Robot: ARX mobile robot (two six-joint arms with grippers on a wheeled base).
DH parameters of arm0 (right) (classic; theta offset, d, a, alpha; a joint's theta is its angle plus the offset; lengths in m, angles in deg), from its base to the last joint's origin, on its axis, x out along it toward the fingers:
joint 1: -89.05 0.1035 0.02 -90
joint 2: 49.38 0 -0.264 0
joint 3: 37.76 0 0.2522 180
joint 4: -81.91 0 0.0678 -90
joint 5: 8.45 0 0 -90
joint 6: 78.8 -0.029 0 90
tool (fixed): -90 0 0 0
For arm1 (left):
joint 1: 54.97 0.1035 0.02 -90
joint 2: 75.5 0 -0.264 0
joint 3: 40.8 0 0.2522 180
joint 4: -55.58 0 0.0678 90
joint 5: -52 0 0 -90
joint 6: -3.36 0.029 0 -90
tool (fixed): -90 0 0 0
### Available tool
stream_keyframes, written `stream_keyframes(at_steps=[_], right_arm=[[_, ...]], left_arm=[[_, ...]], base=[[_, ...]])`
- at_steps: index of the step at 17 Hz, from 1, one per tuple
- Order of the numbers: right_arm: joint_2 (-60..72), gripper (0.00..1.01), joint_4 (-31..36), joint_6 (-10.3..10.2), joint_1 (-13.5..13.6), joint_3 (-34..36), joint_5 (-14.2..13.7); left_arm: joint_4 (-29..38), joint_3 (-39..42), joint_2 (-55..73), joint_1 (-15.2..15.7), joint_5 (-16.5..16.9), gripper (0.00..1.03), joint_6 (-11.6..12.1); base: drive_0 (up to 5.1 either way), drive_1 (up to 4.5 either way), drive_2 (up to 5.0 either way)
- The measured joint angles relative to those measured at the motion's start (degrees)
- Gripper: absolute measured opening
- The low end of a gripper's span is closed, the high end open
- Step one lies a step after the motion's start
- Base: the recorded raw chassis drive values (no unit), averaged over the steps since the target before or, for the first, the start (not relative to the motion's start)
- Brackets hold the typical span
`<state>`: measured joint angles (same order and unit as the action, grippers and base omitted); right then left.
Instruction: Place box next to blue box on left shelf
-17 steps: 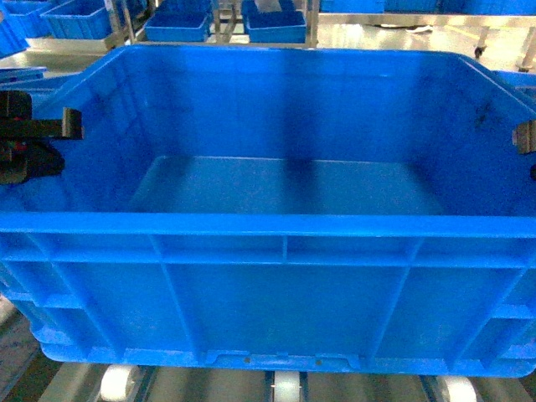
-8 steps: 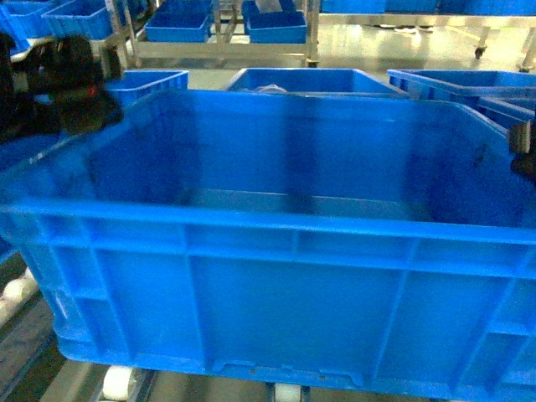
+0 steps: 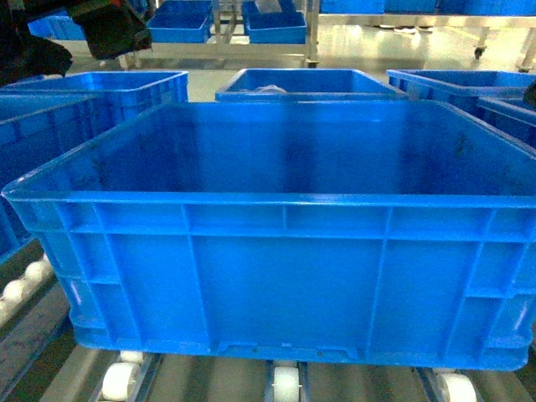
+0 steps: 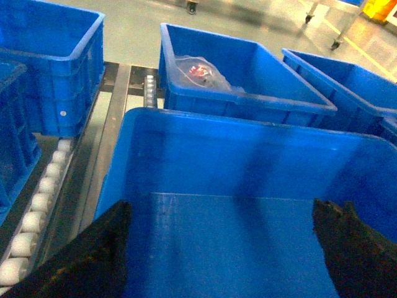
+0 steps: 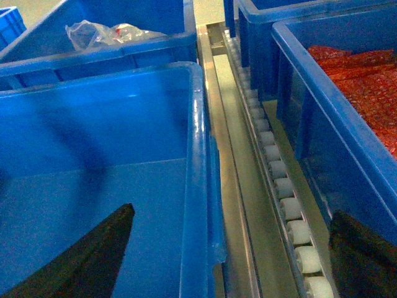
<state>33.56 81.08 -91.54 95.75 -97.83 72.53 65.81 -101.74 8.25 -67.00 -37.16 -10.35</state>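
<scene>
Bright, even light from overhead fills the room, and the pale floor (image 3: 394, 38) behind the box (image 3: 285, 276) shines with white glare. The box's rim catches a thin highlight along its near edge, and soft vertical shadow bands run down its far inside wall. In the right wrist view a hard streak of glare follows the box's rim (image 5: 198, 161), while the roller wheels (image 5: 282, 186) just beside it look slightly blown out. The dark tool fingers (image 4: 93, 261) at the bottom of both wrist views are underexposed and blurred, without detail. The views are otherwise mostly clean and sharp.
</scene>
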Motion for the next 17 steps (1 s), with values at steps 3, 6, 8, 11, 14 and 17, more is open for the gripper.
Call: stream_keyframes(at_steps=[3,6,8,11,14,17], right_arm=[[-0.20,1.00,-0.09,-0.63,0.02,0.00,0.02],[-0.17,0.98,-0.28,-0.81,0.04,0.02,0.04],[0.55,0.90,14.19,1.55,-0.50,4.15,1.92],[-5.35,0.51,37.86,10.58,-1.99,20.50,4.17],[-13.44,0.12,39.01,11.82,-3.17,29.20,5.60],[-21.24,0.02,37.53,12.37,-7.06,35.26,8.81]], left_arm=[[0.74,-0.02,-0.02,0.02,-0.04,0.99,-0.24],[1.68,0.04,-0.04,0.52,-2.86,0.98,-0.90],[4.68,0.72,0.02,0.61,-4.63,0.96,-0.33],[22.12,16.02,-6.32,2.93,-9.99,0.58,10.64],[24.63,26.45,-14.12,5.42,-7.52,0.19,12.68],[24.35,33.64,-21.29,7.41,-5.81,0.02,12.72]], base=[[0.0,0.00,0.0],[0.0,0.00,0.0],[0.0,0.00,0.0],[0.0,0.00,0.0],[0.0,0.00,0.0],[0.0,0.00,0.0]])
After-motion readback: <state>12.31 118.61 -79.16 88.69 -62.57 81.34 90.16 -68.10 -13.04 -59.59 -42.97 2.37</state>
